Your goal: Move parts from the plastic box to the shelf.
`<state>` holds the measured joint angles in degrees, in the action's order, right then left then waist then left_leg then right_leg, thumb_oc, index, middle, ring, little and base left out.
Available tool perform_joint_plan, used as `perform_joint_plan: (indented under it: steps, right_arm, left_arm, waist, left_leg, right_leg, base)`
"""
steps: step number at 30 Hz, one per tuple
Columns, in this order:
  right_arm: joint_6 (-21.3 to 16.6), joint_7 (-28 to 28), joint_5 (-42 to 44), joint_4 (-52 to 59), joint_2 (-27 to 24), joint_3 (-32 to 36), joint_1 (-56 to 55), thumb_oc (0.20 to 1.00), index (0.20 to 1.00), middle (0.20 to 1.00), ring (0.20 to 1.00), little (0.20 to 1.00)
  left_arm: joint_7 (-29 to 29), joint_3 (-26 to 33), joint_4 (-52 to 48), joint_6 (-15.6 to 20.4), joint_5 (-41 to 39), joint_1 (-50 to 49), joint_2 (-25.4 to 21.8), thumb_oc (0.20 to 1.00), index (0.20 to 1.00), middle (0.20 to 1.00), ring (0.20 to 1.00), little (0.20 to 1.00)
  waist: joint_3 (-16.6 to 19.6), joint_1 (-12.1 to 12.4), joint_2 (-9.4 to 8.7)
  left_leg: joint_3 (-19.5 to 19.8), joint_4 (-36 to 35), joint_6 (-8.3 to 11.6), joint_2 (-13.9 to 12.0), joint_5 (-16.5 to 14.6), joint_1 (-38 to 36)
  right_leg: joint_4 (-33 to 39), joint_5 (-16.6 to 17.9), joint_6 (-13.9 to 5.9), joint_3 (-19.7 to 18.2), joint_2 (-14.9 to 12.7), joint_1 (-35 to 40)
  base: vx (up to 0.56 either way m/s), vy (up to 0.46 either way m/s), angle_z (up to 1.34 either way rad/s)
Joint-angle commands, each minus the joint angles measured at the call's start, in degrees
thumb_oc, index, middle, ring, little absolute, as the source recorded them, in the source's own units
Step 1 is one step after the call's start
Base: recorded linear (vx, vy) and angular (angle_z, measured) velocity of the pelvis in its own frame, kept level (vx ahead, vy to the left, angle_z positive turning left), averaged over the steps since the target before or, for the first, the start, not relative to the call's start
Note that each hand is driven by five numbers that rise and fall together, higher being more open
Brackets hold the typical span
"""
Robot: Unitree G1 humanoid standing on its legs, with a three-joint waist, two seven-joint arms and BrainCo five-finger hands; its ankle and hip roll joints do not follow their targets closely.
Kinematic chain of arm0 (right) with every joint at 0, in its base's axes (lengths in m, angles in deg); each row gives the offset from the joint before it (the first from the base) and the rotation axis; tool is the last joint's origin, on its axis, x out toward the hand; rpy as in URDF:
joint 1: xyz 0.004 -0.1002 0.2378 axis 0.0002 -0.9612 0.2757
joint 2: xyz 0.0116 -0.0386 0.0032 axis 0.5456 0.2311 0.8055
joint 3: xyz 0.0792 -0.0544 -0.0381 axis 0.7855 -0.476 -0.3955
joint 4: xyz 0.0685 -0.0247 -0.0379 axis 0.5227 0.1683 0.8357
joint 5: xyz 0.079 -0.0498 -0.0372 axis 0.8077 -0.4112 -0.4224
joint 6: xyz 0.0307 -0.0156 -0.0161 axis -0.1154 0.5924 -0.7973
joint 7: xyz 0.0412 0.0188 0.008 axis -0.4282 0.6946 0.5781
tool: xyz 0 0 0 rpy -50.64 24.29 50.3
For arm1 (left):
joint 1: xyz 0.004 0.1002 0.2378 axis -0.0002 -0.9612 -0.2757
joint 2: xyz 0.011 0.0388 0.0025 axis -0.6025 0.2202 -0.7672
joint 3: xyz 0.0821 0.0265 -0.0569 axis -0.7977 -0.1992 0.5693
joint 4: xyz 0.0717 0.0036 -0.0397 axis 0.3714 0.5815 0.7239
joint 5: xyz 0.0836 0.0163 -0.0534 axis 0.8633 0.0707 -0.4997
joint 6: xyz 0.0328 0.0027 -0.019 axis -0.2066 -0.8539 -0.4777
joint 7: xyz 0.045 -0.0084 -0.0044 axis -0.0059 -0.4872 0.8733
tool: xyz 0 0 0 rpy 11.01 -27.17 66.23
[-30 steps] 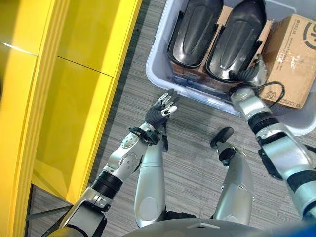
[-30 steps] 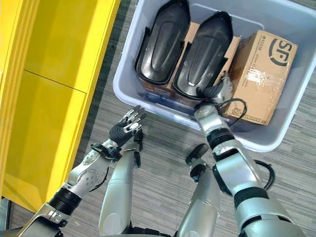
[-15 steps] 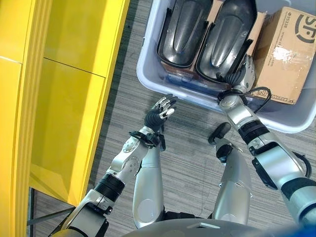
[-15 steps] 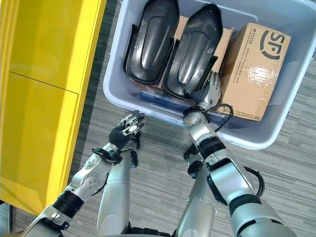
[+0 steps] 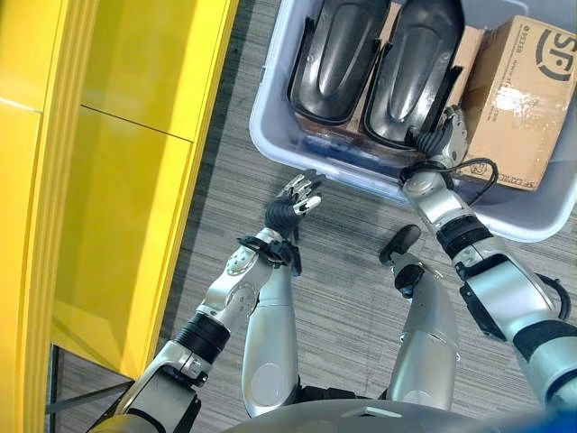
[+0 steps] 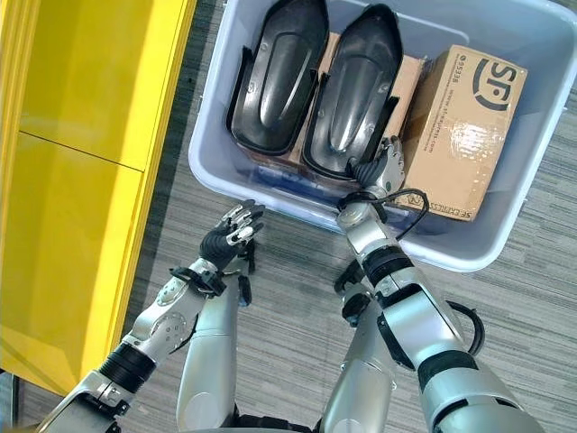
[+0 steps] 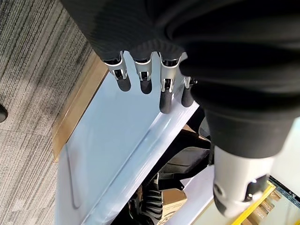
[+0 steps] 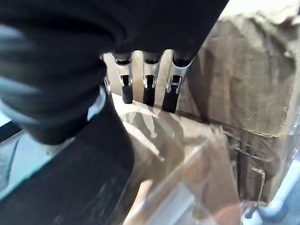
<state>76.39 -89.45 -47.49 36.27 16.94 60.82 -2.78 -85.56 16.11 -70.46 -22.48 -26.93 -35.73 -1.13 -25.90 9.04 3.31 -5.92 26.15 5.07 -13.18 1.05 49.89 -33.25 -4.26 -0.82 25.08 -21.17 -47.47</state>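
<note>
Both black parts still in plastic box, shelf unloaded; right robot hand spread beside one, left robot hand relaxed, empty.

The box stands on a brown support, to the right of the shelf. In it two parts lie side by side on the left, and a carton lies right of them. The right hand is inside the box between the right part and the carton, and the left hand is over the floor just before the box's near wall.
</note>
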Motion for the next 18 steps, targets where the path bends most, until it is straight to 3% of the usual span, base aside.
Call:
perform_joint_plan:
  steps: [1, 4, 6, 9, 13, 14, 16, 18]
  right_arm:
    - [3.4, 6.4, 3.3, -4.6, 5.0, -3.0, -5.8, 0.2, 0.2, 0.2, 0.2, 0.2]
    - [4.9, 5.4, 0.8, -5.0, 4.5, -2.9, -4.5, 0.2, 0.2, 0.2, 0.2, 0.2]
    - [6.2, 1.9, -8.8, -5.0, 3.1, -3.6, -3.3, 0.2, 0.2, 0.2, 0.2, 0.2]
    - [8.8, -0.2, -10.0, -5.8, 2.1, -4.0, -2.5, 0.2, 0.2, 0.2, 0.2, 0.2]
    - [9.6, -0.7, -10.8, -8.2, 1.8, -4.6, -2.1, 0.2, 0.2, 0.2, 0.2, 0.2]
    - [9.0, -0.2, -11.0, -8.8, 1.5, -4.8, -2.2, 0.2, 0.2, 0.2, 0.2, 0.2]
    - [4.0, -1.7, -8.5, -10.7, 1.0, -5.2, -2.4, 0.2, 0.2, 0.2, 0.2, 0.2]
    - [-4.1, -5.4, -6.3, -11.0, -0.1, -3.4, -2.8, 0.2, 0.2, 0.2, 0.2, 0.2]
  left_arm:
    - [-1.2, -1.3, -6.8, 1.6, 0.2, 1.6, 0.7, 1.0, 1.0, 1.0, 1.0, 1.0]
    - [0.0, -1.5, -7.0, 0.6, 0.1, 2.2, 0.4, 1.0, 1.0, 1.0, 1.0, 1.0]
    - [-0.9, -2.0, -6.9, 0.6, -0.4, 1.7, 0.5, 1.0, 1.0, 1.0, 1.0, 1.0]
    - [-1.2, -2.7, -6.2, 2.2, -0.8, 1.4, 0.7, 1.0, 1.0, 1.0, 1.0, 1.0]
    - [-2.6, -3.0, -4.6, 3.0, -1.3, 1.4, 0.7, 1.0, 1.0, 1.0, 1.0, 1.0]
    - [-3.3, -2.9, -4.3, 3.2, -1.1, 1.1, 0.7, 1.0, 1.0, 1.0, 1.0, 1.0]
    - [-4.7, -3.2, -2.9, 4.3, -0.7, 0.8, 0.3, 1.0, 1.0, 1.0, 1.0, 1.0]
    - [-6.1, -2.8, -2.2, 5.1, -1.1, 0.4, -0.5, 1.0, 1.0, 1.0, 1.0, 1.0]
  waist:
    - [-3.9, 4.1, 3.63]
    - [-3.9, 4.3, 3.92]
    - [-3.9, 4.4, 4.38]
    - [-3.9, 4.5, 5.03]
    - [-3.9, 4.5, 5.51]
    - [-3.9, 4.6, 5.67]
    - [-3.9, 4.6, 6.0]
    - [-3.9, 4.4, 5.98]
  left_leg:
    - [-3.8, -3.6, -1.28, 2.8, 0.4, -0.5]
    - [-3.4, -3.6, -1.43, 3.0, 0.4, 0.1]
    - [-3.1, -3.5, -1.49, 3.2, 0.6, 0.7]
    - [-2.9, -3.2, -1.59, 3.6, 0.6, 1.4]
    - [-3.1, -3.1, -1.65, 3.6, 0.6, 1.5]
    - [-3.1, -3.2, -1.65, 3.7, 0.7, 1.4]
    - [-3.4, -3.4, -1.69, 3.5, 0.5, -0.5]
    - [-4.2, -4.5, -1.53, 3.1, 0.4, -3.9]
  right_leg:
    - [-4.5, -0.3, -7.75, -3.1, -1.0, 0.5]
    - [-5.1, -0.5, -7.8, -2.9, -1.2, 0.0]
    - [-5.5, -0.4, -7.92, -3.1, -1.3, -0.6]
    - [-5.9, -0.5, -7.95, -3.5, -1.5, -1.3]
    - [-6.0, -0.6, -7.83, -3.8, -1.7, -1.6]
    - [-6.0, -0.6, -7.79, -3.9, -1.7, -1.6]
    - [-5.6, -0.5, -7.71, -3.9, -2.0, -0.1]
    - [-3.8, -0.1, -7.73, -3.6, -2.2, 3.0]
  base:
    - [0.0, 0.0, 0.0]
    - [0.01, -0.015, 0.05]
    - [0.0, -0.019, 0.05]
    - [0.0, 0.0, 0.0]
    - [-0.02, -0.022, 0.04]
    - [-0.03, -0.052, 0.04]
    - [-0.04, -0.086, 0.06]
    - [-0.03, -0.099, 0.02]
